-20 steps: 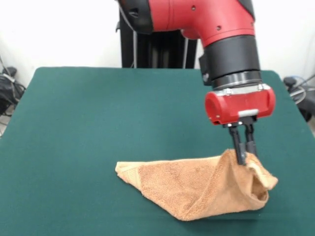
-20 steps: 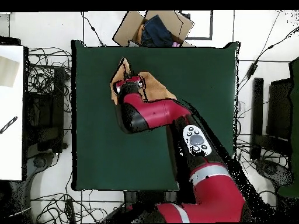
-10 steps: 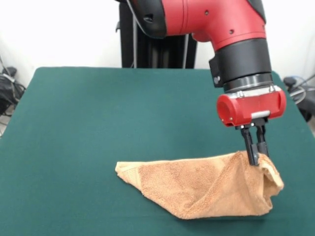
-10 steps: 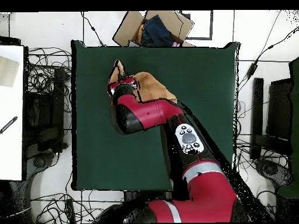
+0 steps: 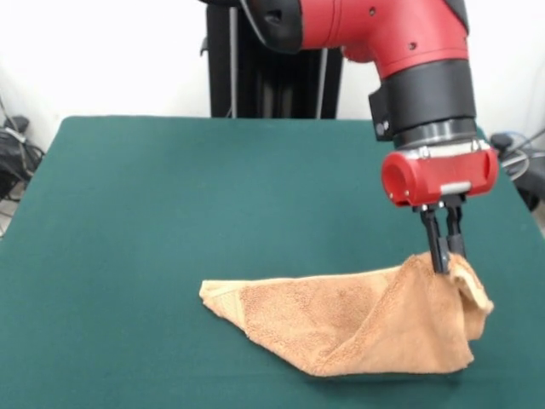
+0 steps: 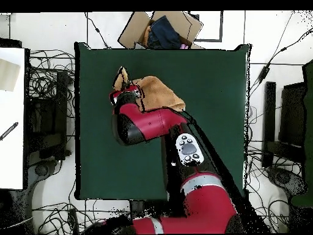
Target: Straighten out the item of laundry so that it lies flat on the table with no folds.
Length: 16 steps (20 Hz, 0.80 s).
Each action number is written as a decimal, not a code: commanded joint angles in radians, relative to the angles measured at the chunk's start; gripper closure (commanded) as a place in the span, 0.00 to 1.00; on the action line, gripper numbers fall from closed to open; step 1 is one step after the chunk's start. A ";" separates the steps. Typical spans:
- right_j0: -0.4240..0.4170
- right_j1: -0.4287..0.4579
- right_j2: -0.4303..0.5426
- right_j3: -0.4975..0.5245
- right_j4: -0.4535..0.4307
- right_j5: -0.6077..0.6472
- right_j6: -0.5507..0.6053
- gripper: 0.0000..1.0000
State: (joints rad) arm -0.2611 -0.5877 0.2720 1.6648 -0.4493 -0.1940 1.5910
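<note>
Your pincer is clamped on a raised corner of the towel, which sits folded over itself on the green surface. You're mid-unfold; next, I'd drag that corner outward and lay it down flat.

- Front cam: bright, even light from above, I see no hard shadows. Table reads flat, no glare on the felt.
- Soft thin shadow under the towel, right at its edge.
- Small highlights on the arm shell, nothing blown out there. Wall behind it nearly white.
- Front focus ok; terry texture shows, gripper tips crisp enough.
- Overhead cam: dimmer, softer; floor cables look mushy.
</note>
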 commanded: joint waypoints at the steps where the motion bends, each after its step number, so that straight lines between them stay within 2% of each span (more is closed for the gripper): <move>1: 0.068 -0.067 -0.144 0.163 0.054 -0.043 0.216 1.00; 5: 0.100 -0.110 -0.197 0.235 0.076 -0.074 0.233 1.00; 9: 0.080 -0.162 -0.189 0.321 0.077 -0.077 0.251 1.00; 16: -0.001 -0.255 -0.117 0.466 0.056 -0.044 0.268 1.00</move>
State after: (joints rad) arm -0.2173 -0.7624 0.1526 1.9338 -0.4150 -0.2496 1.5910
